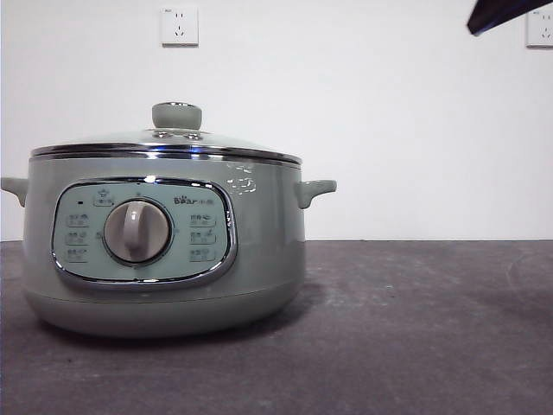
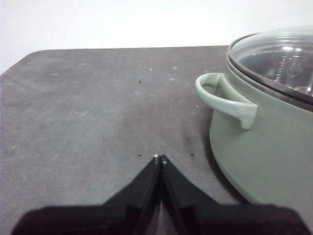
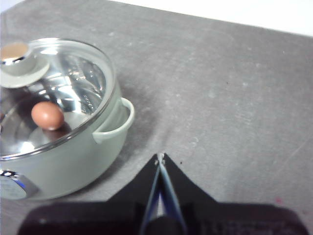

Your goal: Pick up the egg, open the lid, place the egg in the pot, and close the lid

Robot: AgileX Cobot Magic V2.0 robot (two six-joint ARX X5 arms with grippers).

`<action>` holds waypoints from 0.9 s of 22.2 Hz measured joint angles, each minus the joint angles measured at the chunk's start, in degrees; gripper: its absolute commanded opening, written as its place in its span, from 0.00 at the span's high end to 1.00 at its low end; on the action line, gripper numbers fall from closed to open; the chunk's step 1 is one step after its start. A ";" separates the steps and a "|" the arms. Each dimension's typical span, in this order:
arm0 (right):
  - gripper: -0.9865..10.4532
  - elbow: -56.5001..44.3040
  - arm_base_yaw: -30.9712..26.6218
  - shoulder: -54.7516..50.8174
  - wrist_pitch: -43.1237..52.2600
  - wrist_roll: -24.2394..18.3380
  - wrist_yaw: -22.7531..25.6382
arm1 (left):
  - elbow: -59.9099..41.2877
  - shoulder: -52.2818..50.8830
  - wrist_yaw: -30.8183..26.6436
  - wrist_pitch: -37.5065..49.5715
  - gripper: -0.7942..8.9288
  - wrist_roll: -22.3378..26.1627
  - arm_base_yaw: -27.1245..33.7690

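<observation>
The pale green pot (image 1: 164, 251) stands at the left of the table in the front view, with the glass lid (image 1: 168, 143) resting on its rim. Through the lid (image 3: 54, 93) the right wrist view shows the brown egg (image 3: 47, 115) lying inside the pot (image 3: 63, 161). My right gripper (image 3: 160, 157) is shut and empty, above the bare mat beside the pot's side handle (image 3: 117, 122). Shut and empty too, my left gripper (image 2: 159, 158) hovers over the mat on the pot's (image 2: 264, 156) other side, apart from its handle (image 2: 227, 100).
A dark grey mat (image 1: 415, 328) covers the table, with open room to the right of the pot. Behind it is a white wall with two sockets (image 1: 180, 25). A black arm tip (image 1: 501, 13) shows at the top right corner.
</observation>
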 measured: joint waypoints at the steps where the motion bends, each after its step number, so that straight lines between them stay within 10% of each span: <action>1: 0.93 -1.40 -2.47 -1.60 0.17 0.22 -4.09 | 0.00 0.00 -0.02 0.00 0.92 0.00 0.00; 5: 0.93 -13.05 -13.29 -11.63 8.63 1.55 -14.69 | 0.00 0.00 -0.02 0.00 0.92 0.00 0.00; 12: 0.93 -39.45 -25.53 -38.34 15.08 -0.09 -14.60 | 0.00 0.00 -0.02 0.00 0.92 0.00 0.00; 20: 0.93 -43.30 -26.14 -43.12 16.31 -0.07 -14.69 | -0.02 0.00 -0.09 0.02 0.92 0.00 0.00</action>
